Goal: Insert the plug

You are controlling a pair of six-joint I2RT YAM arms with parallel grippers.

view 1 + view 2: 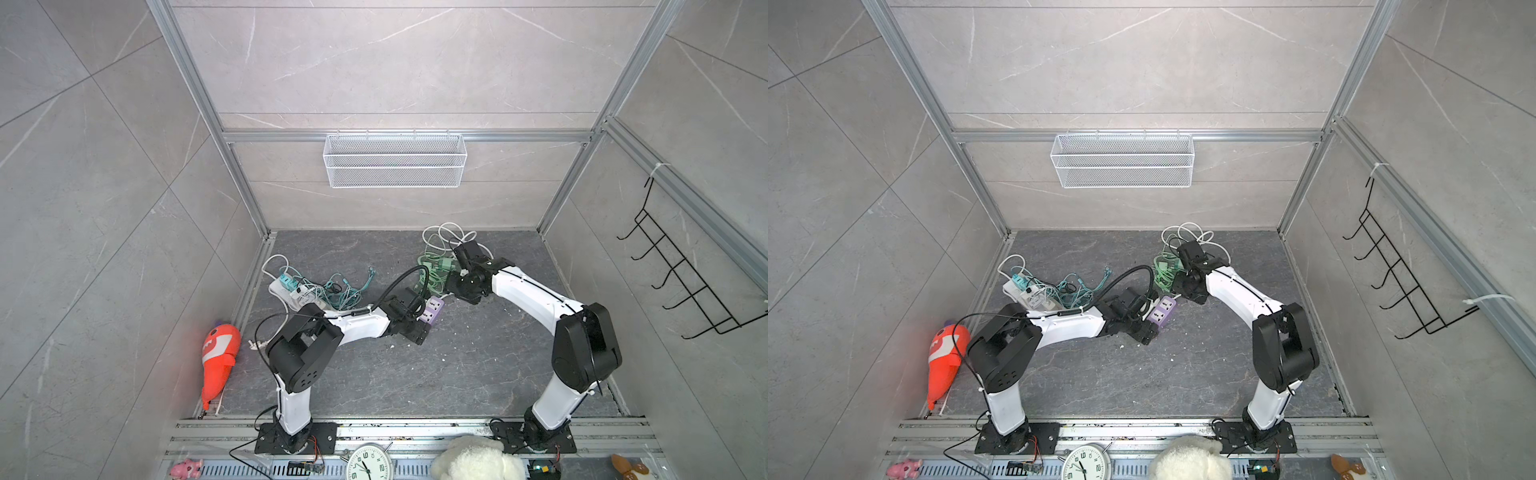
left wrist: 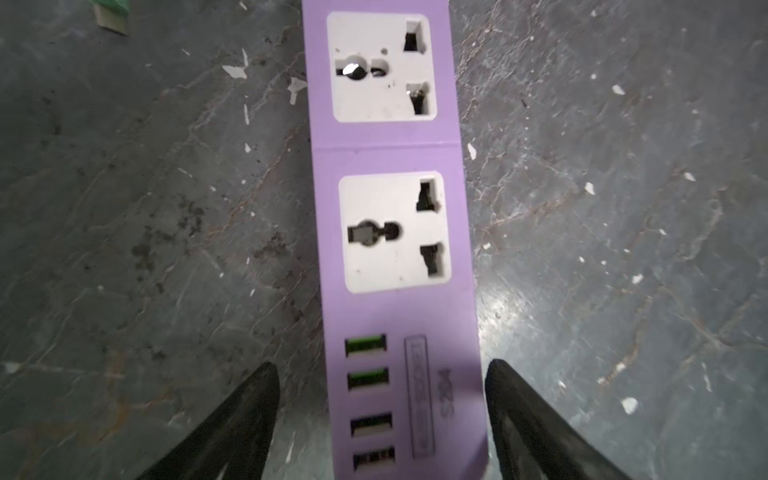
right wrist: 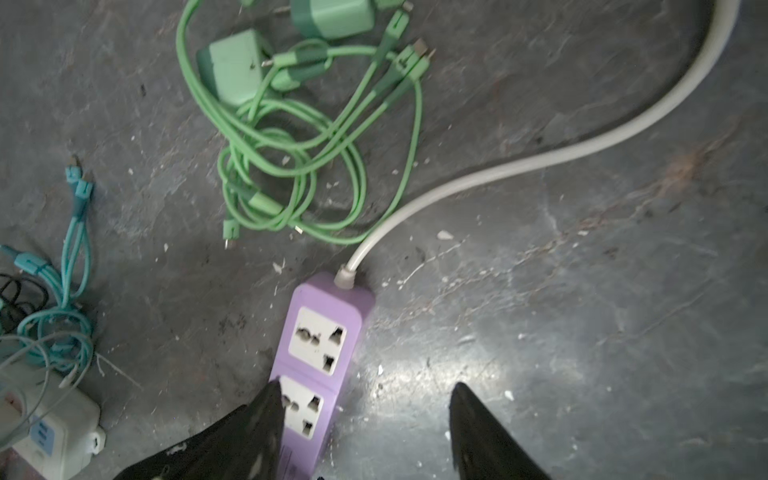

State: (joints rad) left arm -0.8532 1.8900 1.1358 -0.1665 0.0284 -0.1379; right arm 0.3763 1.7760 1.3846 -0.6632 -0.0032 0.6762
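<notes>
Green plug (image 3: 235, 66) lies on the grey counter (image 3: 582, 332) in tangled green cable (image 3: 262, 201), near the purple power strip (image 3: 322, 345) with 2 empty sockets (image 2: 395, 232). It looks light, hard and small: grip its flat sides, prongs free; the soft cable may drag. Left pincer (image 2: 382, 368) straddles the strip, open; right pincer (image 3: 365, 386) hovers open, empty, with bare counter alongside.

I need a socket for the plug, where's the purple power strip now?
In both top views the purple power strip lies on the table near the middle, its USB end between the open fingers of the left gripper, green cables just beyond it.
</notes>
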